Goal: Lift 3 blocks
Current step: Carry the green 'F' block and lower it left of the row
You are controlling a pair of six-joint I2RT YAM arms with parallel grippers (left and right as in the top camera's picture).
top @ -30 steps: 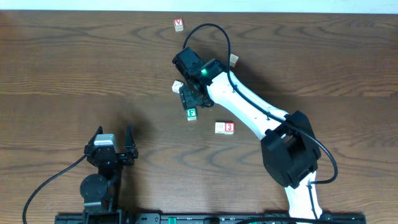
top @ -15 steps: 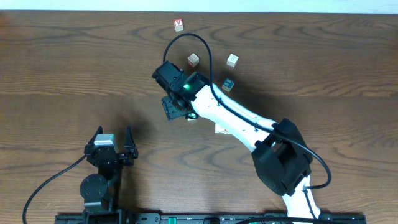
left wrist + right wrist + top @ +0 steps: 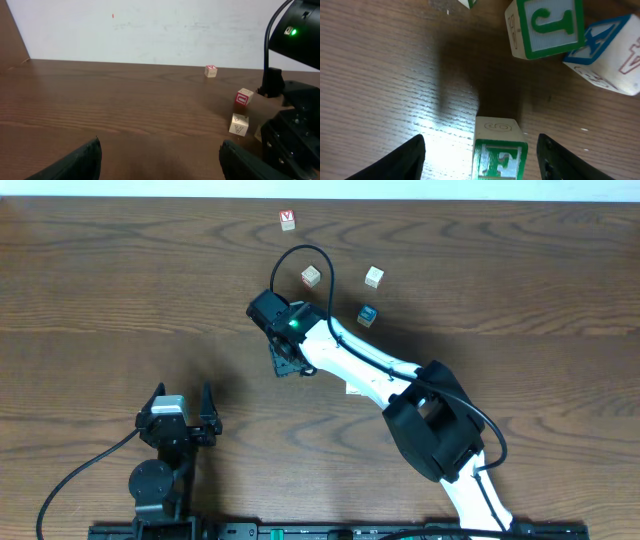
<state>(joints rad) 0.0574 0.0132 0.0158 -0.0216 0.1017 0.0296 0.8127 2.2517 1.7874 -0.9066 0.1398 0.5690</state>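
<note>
Just between the parted fingers of the right gripper (image 3: 481,145), the green-faced F cube (image 3: 499,152) is seen resting on the dark wood-grain table (image 3: 100,290) with a gap on either side. A green J cube (image 3: 546,25) and a blue-edged cube (image 3: 605,55) are set close together beyond it. Farther off, the pale cube (image 3: 239,124) is found beside the right arm's black housing, a red-faced cube (image 3: 244,96) behind it and another small block (image 3: 211,71) near the white wall (image 3: 150,25), while the left gripper (image 3: 160,145) is held wide apart, well away from the blocks.
</note>
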